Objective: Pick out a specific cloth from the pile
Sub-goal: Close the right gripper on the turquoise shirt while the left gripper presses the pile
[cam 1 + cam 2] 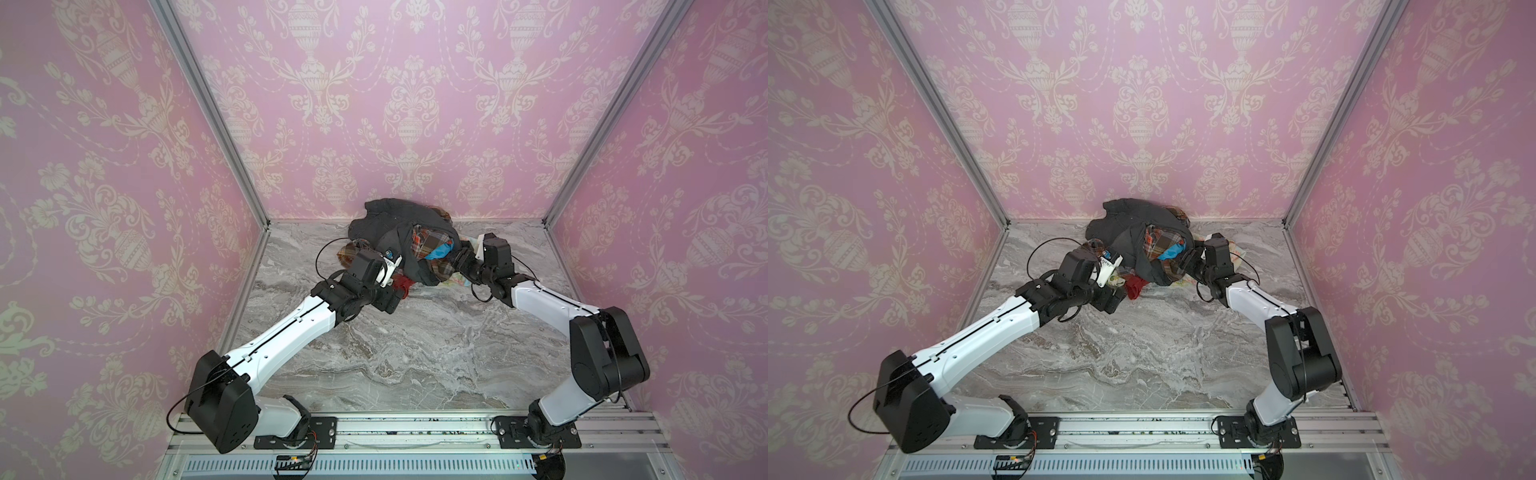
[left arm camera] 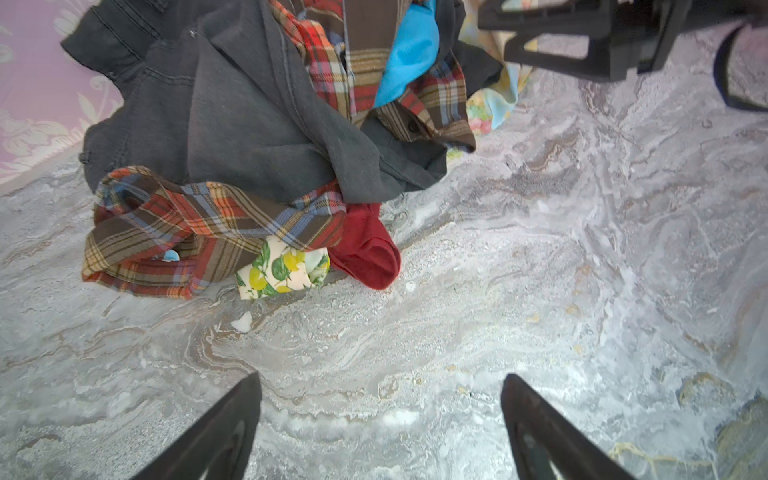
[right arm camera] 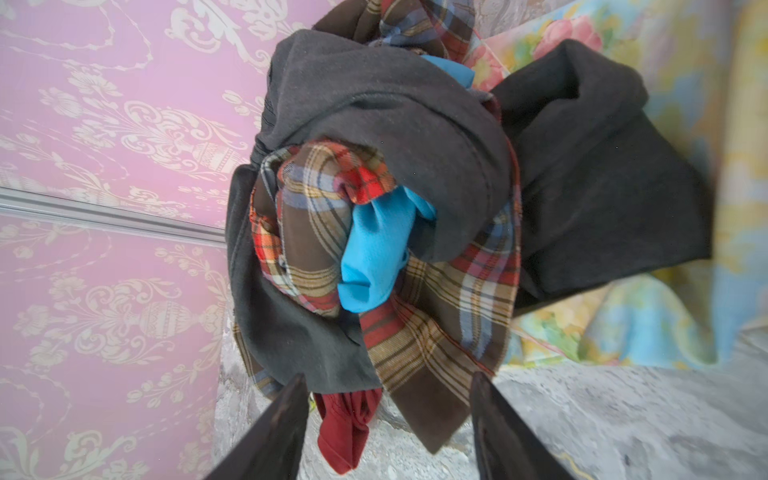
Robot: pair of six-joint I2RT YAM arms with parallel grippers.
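Cloth (image 3: 378, 253), plain turquoise-blue: bunched in a hollow high on the pile (image 1: 395, 232), wrapped by plaid fabric (image 3: 440, 332) and overhung by a dark grey garment (image 3: 415, 137). Only a small fold is exposed.

Pile: heaped on the marble-patterned bench (image 1: 415, 353), close against the back wall.

Red cloth (image 2: 368, 249) and lemon-print scrap (image 2: 282, 268): laid side by side at the pile's near edge.

Pale floral cloth (image 3: 623, 324): spread under the pile's right side.

Right hand (image 3: 388, 376): released, jaws parted, set close against the pile's right flank and pointed at the cloth. Whether its fingertips touch the fabric cannot be told.

Left hand (image 2: 380, 378): released and empty, jaws spread wide, held over bare bench near the red cloth.
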